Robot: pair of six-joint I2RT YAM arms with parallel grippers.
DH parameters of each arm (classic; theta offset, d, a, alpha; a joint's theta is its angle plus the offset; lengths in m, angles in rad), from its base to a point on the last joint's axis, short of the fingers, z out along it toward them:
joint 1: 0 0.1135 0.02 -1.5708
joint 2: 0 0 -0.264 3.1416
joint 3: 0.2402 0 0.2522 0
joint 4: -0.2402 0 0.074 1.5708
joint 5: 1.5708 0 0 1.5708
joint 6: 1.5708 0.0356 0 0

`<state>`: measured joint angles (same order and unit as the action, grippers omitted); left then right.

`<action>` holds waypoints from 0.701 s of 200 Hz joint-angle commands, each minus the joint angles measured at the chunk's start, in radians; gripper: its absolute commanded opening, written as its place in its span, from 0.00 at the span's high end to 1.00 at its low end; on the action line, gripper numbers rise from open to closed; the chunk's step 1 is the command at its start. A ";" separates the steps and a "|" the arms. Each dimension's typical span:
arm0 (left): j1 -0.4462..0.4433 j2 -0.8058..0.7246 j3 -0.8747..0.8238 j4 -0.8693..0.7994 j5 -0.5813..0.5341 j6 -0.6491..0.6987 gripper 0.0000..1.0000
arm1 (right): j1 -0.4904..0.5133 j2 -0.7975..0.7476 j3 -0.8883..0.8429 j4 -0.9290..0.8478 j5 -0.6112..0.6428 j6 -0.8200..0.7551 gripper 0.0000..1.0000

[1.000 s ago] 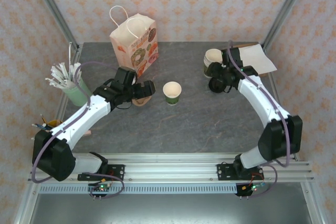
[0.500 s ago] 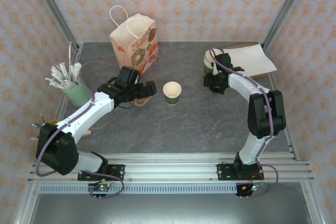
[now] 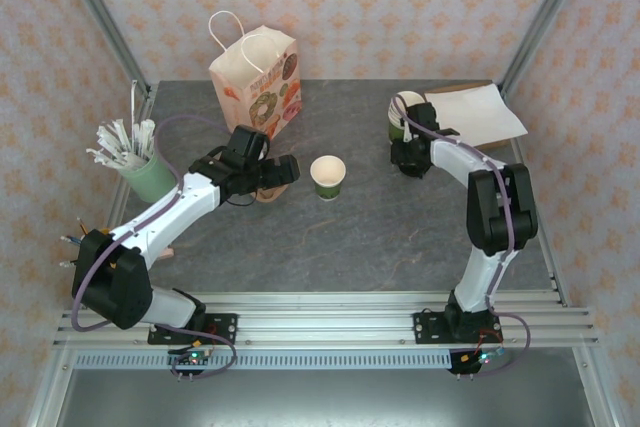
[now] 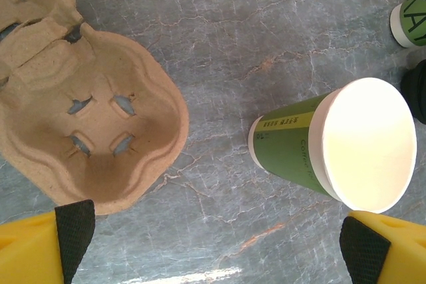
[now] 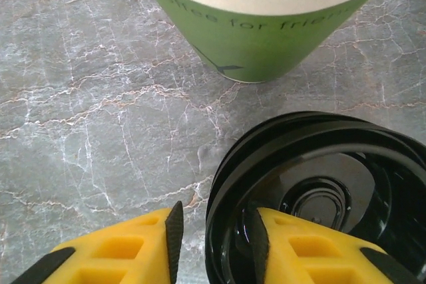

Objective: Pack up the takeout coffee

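- Lidless cup [image 3: 328, 176] stands upright mid-table, just beside carrier [image 4: 93, 131].
- Fingers of left gripper [image 4: 219, 241] spread wide above both, empty.
- Fingers of right gripper [image 5: 215, 221] straddle rim of lid [image 5: 319, 184] near cup stack [image 5: 266, 24], probably to cap the cup; firm pinch, cannot tell.

Dark-green cup [image 4: 293, 144], seemingly black lid [image 5: 313, 157]

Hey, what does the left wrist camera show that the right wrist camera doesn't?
Left wrist, not right wrist: a cardboard cup tray, a green cup with a cream inside, and the left fingers spread wide. Right wrist, not left wrist: the inside of a black lid, its rim between the right fingers. Both share the gray marble table.
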<state>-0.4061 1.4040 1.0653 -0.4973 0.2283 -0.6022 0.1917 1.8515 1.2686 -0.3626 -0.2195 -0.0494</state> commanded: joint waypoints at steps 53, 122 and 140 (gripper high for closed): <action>-0.011 0.013 0.027 -0.033 -0.015 0.010 0.00 | 0.002 0.023 0.025 0.023 0.032 0.016 0.85; -0.014 -0.004 0.050 -0.059 -0.019 0.044 0.00 | 0.002 -0.153 -0.044 -0.002 -0.008 -0.001 0.95; -0.014 -0.020 0.055 -0.064 -0.022 0.062 0.00 | 0.001 -0.196 -0.055 -0.029 -0.023 -0.018 0.97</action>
<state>-0.4084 1.4109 1.0779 -0.5262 0.2279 -0.5835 0.1917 1.7412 1.2285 -0.3557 -0.2199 -0.0395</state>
